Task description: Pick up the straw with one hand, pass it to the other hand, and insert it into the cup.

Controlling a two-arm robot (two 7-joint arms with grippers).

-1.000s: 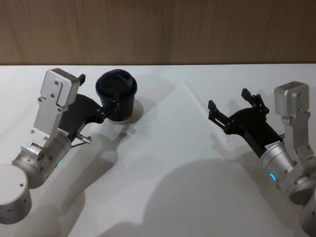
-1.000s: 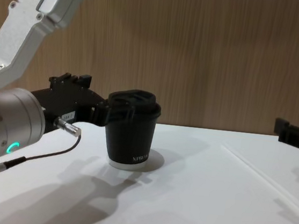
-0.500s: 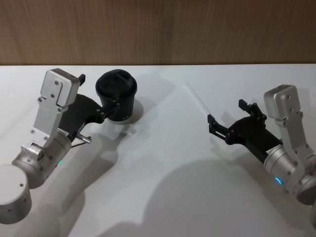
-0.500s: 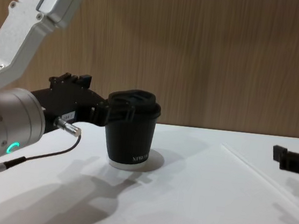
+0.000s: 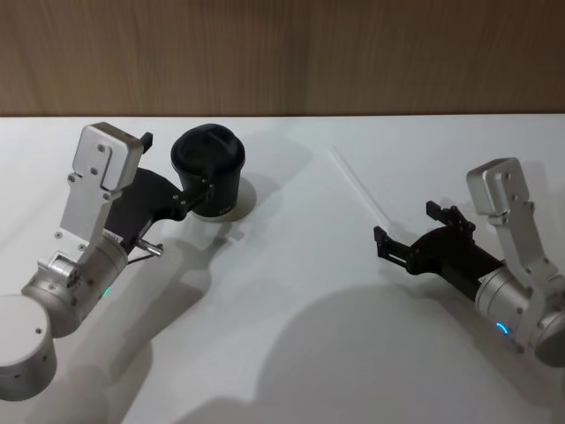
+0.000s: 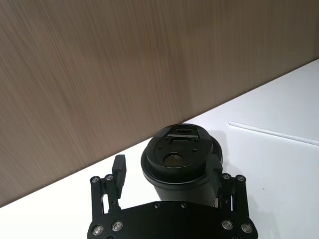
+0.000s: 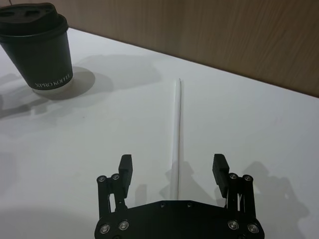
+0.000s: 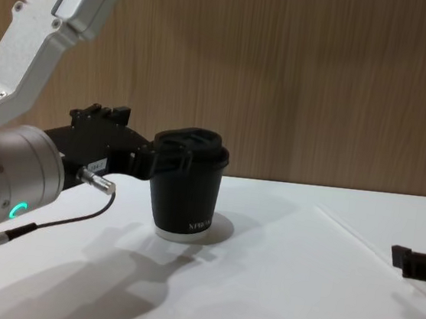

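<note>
The black cup (image 5: 209, 159) with its domed lid stands upright at the back left of the table. My left gripper (image 5: 177, 163) is open and straddles it at lid height. In the left wrist view one finger (image 6: 214, 167) is at the lid's edge of the cup (image 6: 179, 159) and the other stands apart. The thin white straw (image 5: 357, 184) lies flat on the table to the right. My right gripper (image 5: 406, 223) is open and low over the straw's near end. In the right wrist view the straw (image 7: 176, 129) runs between the spread fingers (image 7: 125, 168).
The white table (image 5: 291, 291) ends at a wooden wall (image 5: 353, 53) behind. A thin dark cable (image 8: 59, 223) hangs from the left wrist. Open table surface lies between the cup (image 8: 186, 195) and the straw (image 8: 351, 233).
My right gripper has dropped toward the table and drawn back along the straw to its near end. The left gripper, cup and straw have not moved.
</note>
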